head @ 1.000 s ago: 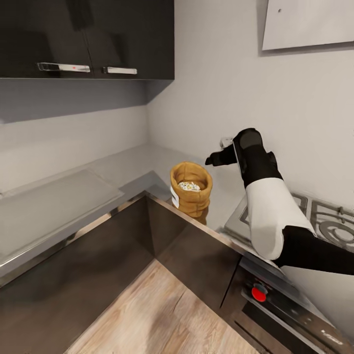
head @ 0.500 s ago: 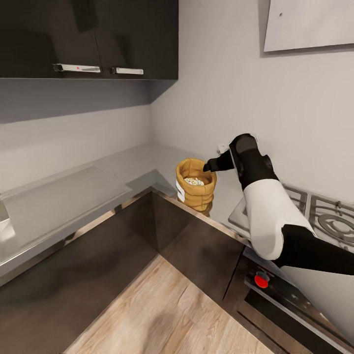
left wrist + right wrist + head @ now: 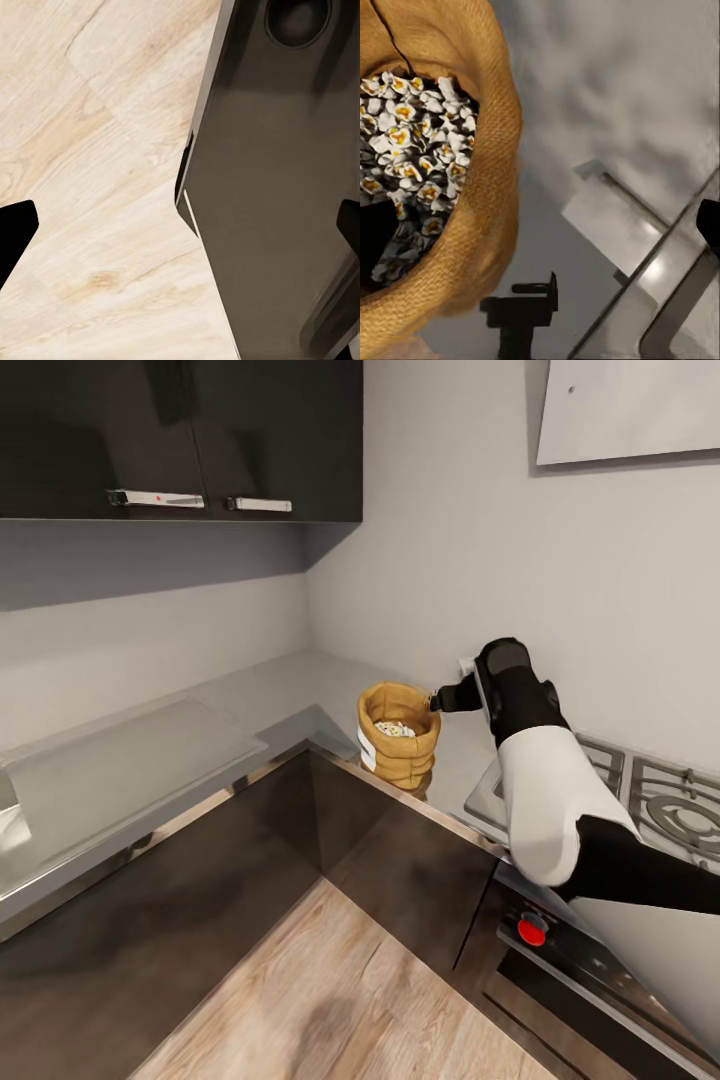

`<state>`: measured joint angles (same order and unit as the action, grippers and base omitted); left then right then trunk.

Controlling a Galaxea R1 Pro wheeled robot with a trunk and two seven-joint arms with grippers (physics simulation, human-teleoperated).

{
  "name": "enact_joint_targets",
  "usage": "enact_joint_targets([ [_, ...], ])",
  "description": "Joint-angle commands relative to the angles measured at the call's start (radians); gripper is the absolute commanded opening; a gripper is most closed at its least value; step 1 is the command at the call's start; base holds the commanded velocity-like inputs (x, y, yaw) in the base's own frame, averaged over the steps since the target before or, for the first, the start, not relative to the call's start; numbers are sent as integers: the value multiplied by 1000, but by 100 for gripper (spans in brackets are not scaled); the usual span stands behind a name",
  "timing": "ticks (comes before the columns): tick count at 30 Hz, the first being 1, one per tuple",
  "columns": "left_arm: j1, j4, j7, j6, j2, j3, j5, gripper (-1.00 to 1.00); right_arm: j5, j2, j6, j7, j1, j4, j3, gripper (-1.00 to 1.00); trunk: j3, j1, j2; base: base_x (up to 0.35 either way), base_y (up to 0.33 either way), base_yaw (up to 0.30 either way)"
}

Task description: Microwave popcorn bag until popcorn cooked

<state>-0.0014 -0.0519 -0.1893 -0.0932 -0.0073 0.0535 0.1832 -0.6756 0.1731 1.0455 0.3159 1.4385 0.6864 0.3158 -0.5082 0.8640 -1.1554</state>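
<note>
Currently my right gripper (image 3: pixel 437 701) straddled the popcorn bag (image 3: pixel 398 745) rim, jaws spread, one finger over the popcorn (image 3: pixel 412 142). Closing off-centre risked tipping it off the countertop (image 3: pixel 290 695).

The popcorn bag (image 3: pixel 398 747) just beside the right tool (image 3: pixel 437 702) looks like coarse woven burlap, rough and matt, its weave plain in the right wrist view (image 3: pixel 487 187). The popcorn (image 3: pixel 412 142) inside is pale and puffy with yellow-brown specks. Under the bag, the tabletop (image 3: pixel 250 705) reads as smooth grey metal with a soft sheen. The cabinet fronts (image 3: pixel 400 880) below are dark and glossy. The floor (image 3: pixel 97 172) under the left tool (image 3: pixel 184 225) is light wood plank with visible grain, probably matt. The right arm's shell (image 3: pixel 545 800) looks like smooth white plastic.
</note>
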Motion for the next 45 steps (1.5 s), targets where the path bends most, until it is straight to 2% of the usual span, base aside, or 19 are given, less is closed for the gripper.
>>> enact_joint_targets([
  [1,0,0,-1,-4,0,5,4,100,-9,1,2,-14,1,0,13,100,-1,0,-1,0,0,0],
  [4,0,0,-1,-4,0,5,4,100,19,1,-1,-75,1,-2,24,100,-1,0,-1,0,0,0],
  [8,0,0,-1,-4,0,5,4,100,116,1,-10,-171,1,-4,26,100,-1,0,-1,0,0,0],
  [9,0,0,-1,-4,0,5,4,100,154,1,-11,-207,1,-6,25,100,-1,0,-1,0,0,0],
  [12,0,0,-1,-4,0,5,4,100,178,1,-11,-225,1,-7,25,100,-1,0,-1,0,0,0],
  [16,0,0,-1,-6,0,5,4,100,183,1,-11,-227,1,-8,25,100,-1,0,-1,0,23,0],
  [23,0,0,-1,-4,0,5,4,100,178,1,-10,-229,2,-8,22,100,-1,0,-1,0,271,0],
  [29,0,0,-1,-3,0,5,4,100,180,1,-12,-301,1,-8,17,100,-1,0,-1,0,192,0],
  [34,0,0,-1,-4,0,5,4,100,170,1,-19,-316,1,-32,16,100,-1,0,-1,0,6,0],
  [41,0,0,-1,-4,0,5,4,100,169,1,-112,-317,1,-119,16,100,-1,0,-1,0,0,0],
  [45,0,0,-1,-5,0,5,4,100,169,1,-123,-317,1,-129,16,100,-1,0,-1,0,0,0],
])
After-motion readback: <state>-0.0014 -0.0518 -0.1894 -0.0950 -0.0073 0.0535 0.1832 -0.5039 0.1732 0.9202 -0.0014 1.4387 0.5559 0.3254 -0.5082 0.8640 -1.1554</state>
